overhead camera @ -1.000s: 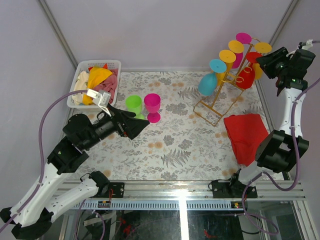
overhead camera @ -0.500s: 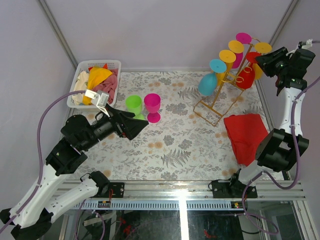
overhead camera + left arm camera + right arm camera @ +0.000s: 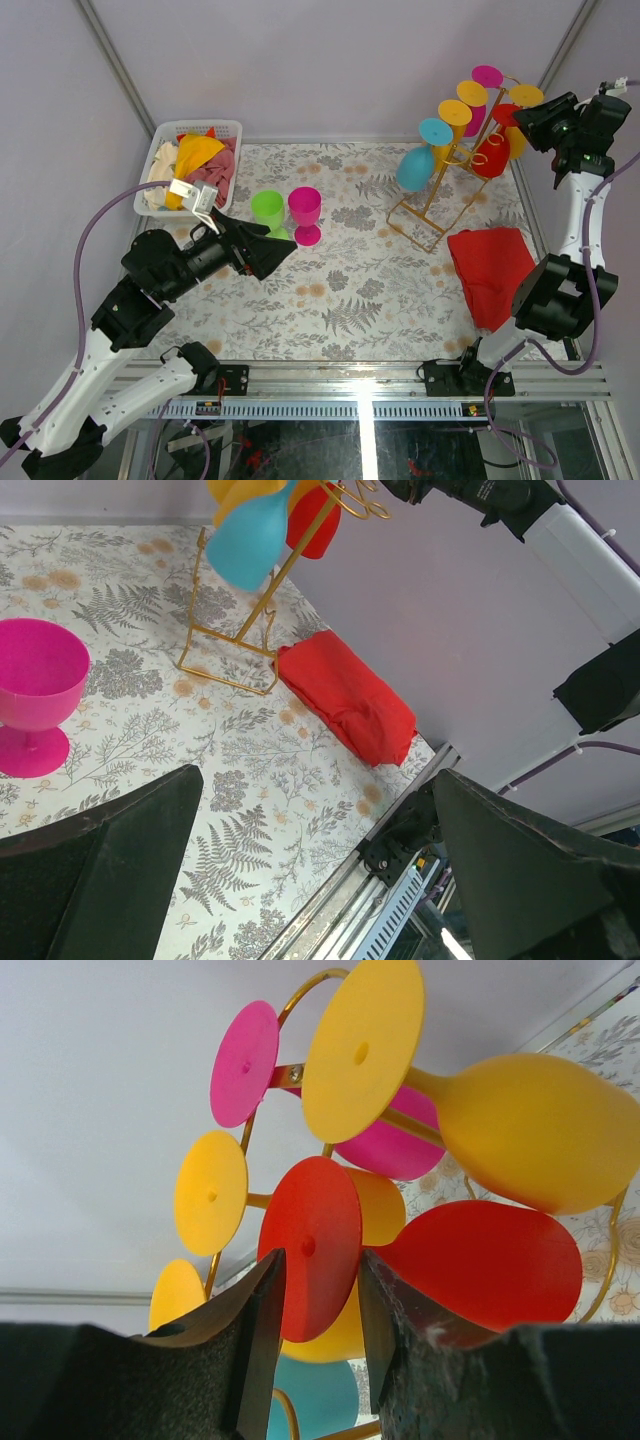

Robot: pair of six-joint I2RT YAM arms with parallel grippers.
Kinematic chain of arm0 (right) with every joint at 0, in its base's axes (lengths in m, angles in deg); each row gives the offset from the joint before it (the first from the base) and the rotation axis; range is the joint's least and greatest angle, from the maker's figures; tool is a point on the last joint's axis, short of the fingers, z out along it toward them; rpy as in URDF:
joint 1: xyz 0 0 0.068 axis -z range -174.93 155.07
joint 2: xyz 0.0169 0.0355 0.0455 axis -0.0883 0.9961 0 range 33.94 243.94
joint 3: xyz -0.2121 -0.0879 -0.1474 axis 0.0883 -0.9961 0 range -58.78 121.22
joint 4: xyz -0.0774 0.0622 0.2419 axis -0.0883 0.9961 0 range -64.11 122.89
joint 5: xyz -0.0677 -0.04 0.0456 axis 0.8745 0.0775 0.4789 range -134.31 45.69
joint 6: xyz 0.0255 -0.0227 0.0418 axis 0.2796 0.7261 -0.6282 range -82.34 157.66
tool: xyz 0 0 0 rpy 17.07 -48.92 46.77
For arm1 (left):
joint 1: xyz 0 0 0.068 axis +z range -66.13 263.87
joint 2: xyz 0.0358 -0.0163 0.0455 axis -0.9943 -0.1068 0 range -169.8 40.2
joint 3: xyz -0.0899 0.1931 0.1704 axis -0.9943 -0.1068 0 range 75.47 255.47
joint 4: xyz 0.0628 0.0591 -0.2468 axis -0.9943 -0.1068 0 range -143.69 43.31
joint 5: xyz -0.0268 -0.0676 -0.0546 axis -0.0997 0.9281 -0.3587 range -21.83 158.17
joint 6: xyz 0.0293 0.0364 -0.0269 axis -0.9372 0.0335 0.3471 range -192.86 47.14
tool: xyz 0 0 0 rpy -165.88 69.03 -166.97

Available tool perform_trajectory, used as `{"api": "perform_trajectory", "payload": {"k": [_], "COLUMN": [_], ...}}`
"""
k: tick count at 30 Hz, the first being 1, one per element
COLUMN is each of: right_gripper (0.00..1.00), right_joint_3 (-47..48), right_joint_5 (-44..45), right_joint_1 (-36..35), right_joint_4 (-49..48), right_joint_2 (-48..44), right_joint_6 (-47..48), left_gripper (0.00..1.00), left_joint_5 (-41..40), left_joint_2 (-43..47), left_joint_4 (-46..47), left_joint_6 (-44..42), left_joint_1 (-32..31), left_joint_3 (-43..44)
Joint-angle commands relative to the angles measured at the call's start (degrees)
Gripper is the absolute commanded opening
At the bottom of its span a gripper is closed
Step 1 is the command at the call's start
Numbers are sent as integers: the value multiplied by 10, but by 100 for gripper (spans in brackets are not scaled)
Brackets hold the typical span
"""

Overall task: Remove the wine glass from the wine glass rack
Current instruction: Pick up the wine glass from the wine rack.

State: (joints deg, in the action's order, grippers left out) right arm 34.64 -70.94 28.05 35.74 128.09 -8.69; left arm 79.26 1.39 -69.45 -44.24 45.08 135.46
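Flanking the red glass's foot on the rack; removal not yet done.
Right gripper (image 3: 317, 1265) part-closed astride the foot of the red glass (image 3: 480, 1260), contact unclear. The glass hangs on the rack (image 3: 290, 1074) at far right, crowded by the yellow glass (image 3: 530, 1135). Left gripper (image 3: 315, 790) wide open, empty. Risks: the thin foot slipping from the grip; a crooked pull snagging or dragging the rack, or knocking neighbours.

Left arm (image 3: 100, 360) and right arm (image 3: 580, 215): white link shells, black joint housings, 1 purple-grey cable (image 3: 82, 285) looped along each. White lettering (image 3: 497, 490) marks 1 black housing. Right gripper (image 3: 318, 1265) fingers (image 3: 250, 1360) are matt black and rough-surfaced.
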Motion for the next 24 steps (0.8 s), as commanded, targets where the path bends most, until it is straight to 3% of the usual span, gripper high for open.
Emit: {"api": "perform_trajectory", "payload": {"k": [1, 6, 24], "right_gripper": [38, 24, 8], "right_joint_3": [35, 34, 12], "right_joint_5": [16, 14, 46], "right_joint_1": [0, 0, 0], "right_joint_4": [-12, -7, -4], "right_joint_2": [0, -2, -42], "right_joint_6": [3, 9, 14], "left_gripper": [100, 100, 100], "left_joint_5": [-10, -12, -8], "left_joint_2": [7, 7, 3], "left_joint_4": [7, 7, 11], "left_joint_6": [-1, -1, 10], "left_joint_1": [4, 4, 3], "left_joint_3": [10, 11, 10]}}
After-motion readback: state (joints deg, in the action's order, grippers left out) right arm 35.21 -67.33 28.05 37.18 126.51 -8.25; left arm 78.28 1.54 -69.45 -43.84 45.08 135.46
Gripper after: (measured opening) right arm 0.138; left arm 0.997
